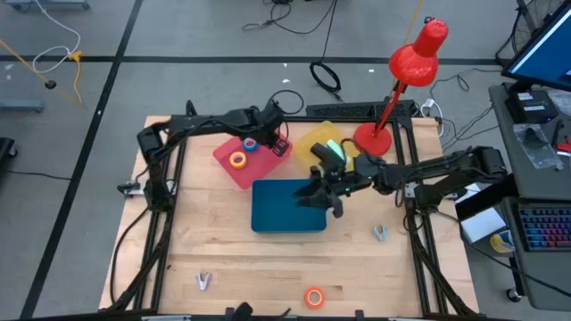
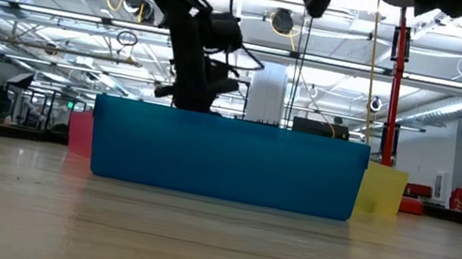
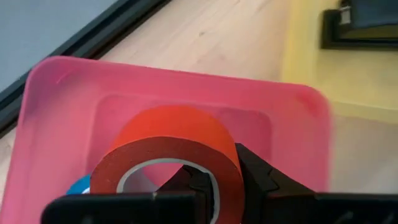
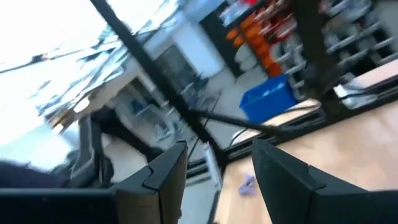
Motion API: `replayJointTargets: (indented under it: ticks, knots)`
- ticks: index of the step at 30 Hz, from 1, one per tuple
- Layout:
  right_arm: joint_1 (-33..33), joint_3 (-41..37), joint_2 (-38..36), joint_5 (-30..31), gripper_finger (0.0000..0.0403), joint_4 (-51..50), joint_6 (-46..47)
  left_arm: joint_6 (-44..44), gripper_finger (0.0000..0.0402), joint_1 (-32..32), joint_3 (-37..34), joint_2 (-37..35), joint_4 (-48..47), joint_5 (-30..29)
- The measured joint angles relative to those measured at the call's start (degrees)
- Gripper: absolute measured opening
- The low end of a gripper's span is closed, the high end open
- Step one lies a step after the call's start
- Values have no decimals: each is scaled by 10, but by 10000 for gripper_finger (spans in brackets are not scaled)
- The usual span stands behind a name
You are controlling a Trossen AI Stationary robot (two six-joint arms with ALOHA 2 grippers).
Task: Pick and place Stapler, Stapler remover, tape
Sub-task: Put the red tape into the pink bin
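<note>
Bins number 3: pink (image 1: 234, 169), blue (image 1: 287, 207) and yellow (image 1: 318, 138). Tape rolls number 4: orange (image 1: 238, 160) and blue (image 1: 251, 144) in the pink bin, another orange (image 1: 314, 297) on the table's near edge, and a red roll (image 3: 171, 155) seen only from the left wrist, clamped by the left gripper (image 3: 211, 183) above the pink bin. The right gripper (image 4: 217, 171) hangs empty, fingers apart, over the blue bin. 2 staple removers (image 1: 204, 282) (image 1: 380, 233) lie on the table.

Even overhead light is falling on the table (image 1: 268, 259), casting only soft shadows. Ceiling lamps (image 2: 283, 22) are glaring whitely in the low view. The right wrist view is smearing with motion blur; beyond its jaws, bright windows are washing out.
</note>
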Motion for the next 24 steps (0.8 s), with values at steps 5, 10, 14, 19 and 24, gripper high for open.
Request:
replayJointTargets:
  ticks: [5,10,14,19,24]
  knots:
    - [0,-64,-70,63,173,-4,1,-13,36,21,3,29,-5,5]
    - [1,-121,-136,115,176,-2,2,-16,36,38,4,49,7,5]
    - [1,-147,-175,128,172,20,2,-32,37,51,3,67,16,12]
    - [1,-161,-200,127,175,22,0,-47,45,61,3,82,11,21]
    - [1,-164,-205,127,175,21,0,-48,48,61,3,89,17,31]
